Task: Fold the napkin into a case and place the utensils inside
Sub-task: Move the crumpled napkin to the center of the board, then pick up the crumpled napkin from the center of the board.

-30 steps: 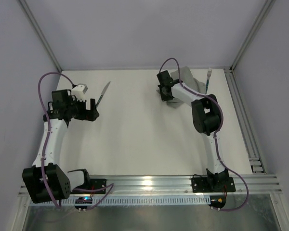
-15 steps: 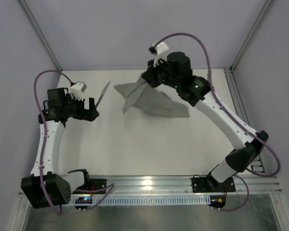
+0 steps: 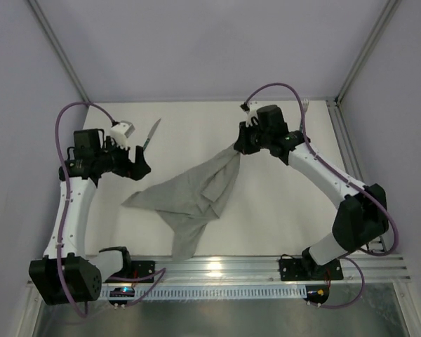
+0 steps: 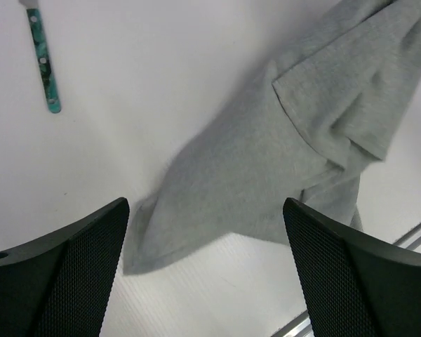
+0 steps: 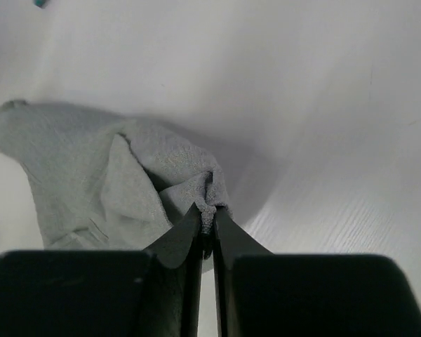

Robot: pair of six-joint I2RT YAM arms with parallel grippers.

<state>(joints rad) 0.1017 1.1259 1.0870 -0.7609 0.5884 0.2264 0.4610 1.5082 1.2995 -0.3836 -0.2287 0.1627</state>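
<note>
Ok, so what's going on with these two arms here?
The right claw is shut on a bunched bit of the grey napkin, lifting that end while the rest trails crumpled across the table. The left claw hovers open over the napkin's other end, holding nothing. The knife and fork lie at the back, not yet cased.

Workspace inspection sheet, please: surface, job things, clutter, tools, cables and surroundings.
Surface: white table.
Job's things: napkin crumpled, not folded, one corner raised; knife far left; fork far right, tines and part of handle show.
Clutter: nothing seen.
Tools: right tool shut on napkin corner; left tool open, empty, over napkin's left tip.
Cables: purple cables loop over both arms.
Surroundings: grey walls; metal rail at near edge.
</note>
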